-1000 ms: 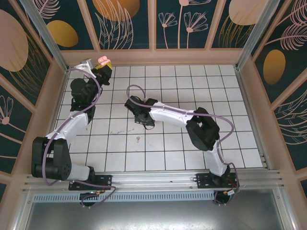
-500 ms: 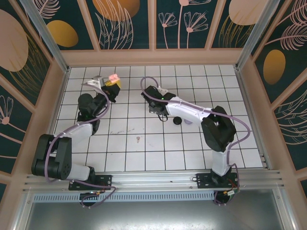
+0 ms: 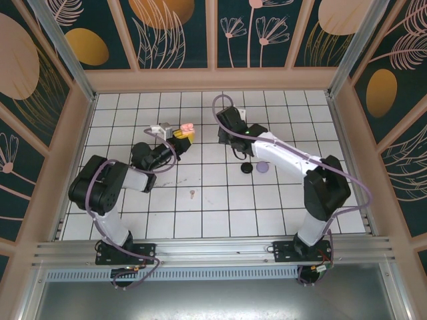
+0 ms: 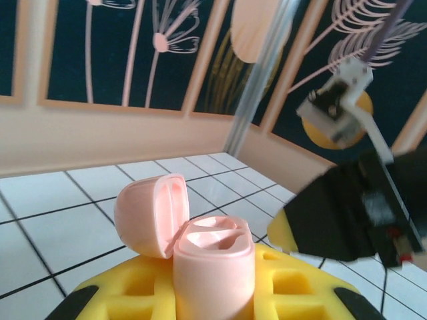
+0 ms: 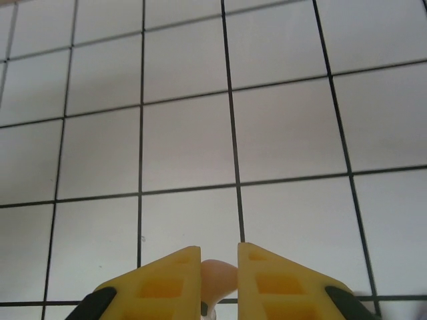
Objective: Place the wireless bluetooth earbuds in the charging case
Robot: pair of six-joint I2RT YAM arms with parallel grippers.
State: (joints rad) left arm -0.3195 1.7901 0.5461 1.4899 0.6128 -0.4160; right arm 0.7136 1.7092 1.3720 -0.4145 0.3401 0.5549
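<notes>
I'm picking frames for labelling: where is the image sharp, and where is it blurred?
Left wrist: the pink charging case is fairly sharp, and the right arm at the right is smeared. Right wrist: the tile lines are crisp, while the yellow fingers and the pink earbud between them are slightly soft. Top external: even light, no glare.

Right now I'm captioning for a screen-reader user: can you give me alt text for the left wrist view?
An open pink charging case, lid swung left, stands between the yellow fingers of the left gripper. The right gripper looms blurred at right, above white tiles.
</notes>
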